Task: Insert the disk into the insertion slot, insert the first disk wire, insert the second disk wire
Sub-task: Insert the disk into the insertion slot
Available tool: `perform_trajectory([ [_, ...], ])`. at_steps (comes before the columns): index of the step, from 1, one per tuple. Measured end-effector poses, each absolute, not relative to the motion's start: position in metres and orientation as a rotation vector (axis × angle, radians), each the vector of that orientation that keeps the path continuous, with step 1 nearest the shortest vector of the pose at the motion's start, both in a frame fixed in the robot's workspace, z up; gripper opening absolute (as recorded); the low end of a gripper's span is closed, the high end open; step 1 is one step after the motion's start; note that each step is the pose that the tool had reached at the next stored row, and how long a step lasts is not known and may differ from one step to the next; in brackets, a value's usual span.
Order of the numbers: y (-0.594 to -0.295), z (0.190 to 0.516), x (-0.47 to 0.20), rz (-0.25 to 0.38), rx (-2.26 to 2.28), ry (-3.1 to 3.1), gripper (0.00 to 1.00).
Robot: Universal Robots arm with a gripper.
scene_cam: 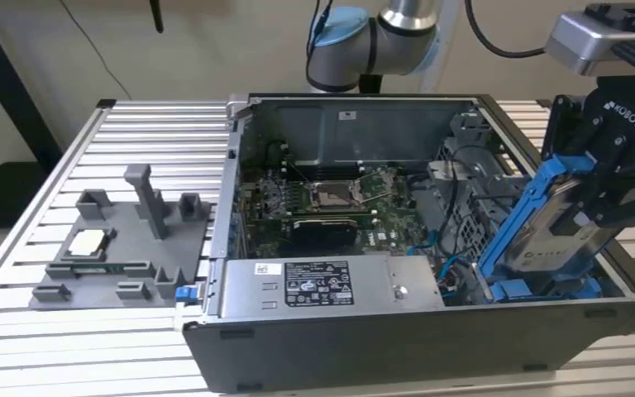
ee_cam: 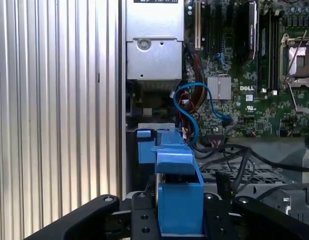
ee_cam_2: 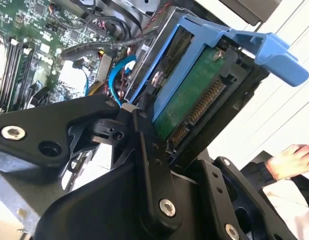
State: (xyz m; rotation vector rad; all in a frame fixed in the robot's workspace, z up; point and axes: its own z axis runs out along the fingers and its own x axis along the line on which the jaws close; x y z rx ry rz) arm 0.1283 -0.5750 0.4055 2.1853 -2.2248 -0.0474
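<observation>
Pinching one flat, blue-framed rectangular disk (scene_cam: 552, 241), one black gripper (scene_cam: 595, 207) holds it tilted at one dark metal insertion slot (scene_cam: 547, 291), toward the exterior view's lower right.

I see the gripper (scene_cam: 595, 211) cut off at the exterior view's right edge, and the arm (scene_cam: 389, 33) runs out past the top. The disk (scene_cam: 555, 227) leans at the exterior view's right. Its lower end and most of the insertion slot (scene_cam: 538, 289) are hidden behind the near case wall (scene_cam: 406, 339), so I cannot tell how far it has entered. In the second wrist view, black fingers (ee_cam_2: 149, 165) cover the disk's near end, and the frame cuts off a person's hand (ee_cam_2: 294, 160).
</observation>
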Motion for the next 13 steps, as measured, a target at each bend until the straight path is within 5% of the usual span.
perform_trajectory([
  [13, -0.575, 0.382, 0.130, -0.054, 2.188, -2.228, 0.33],
])
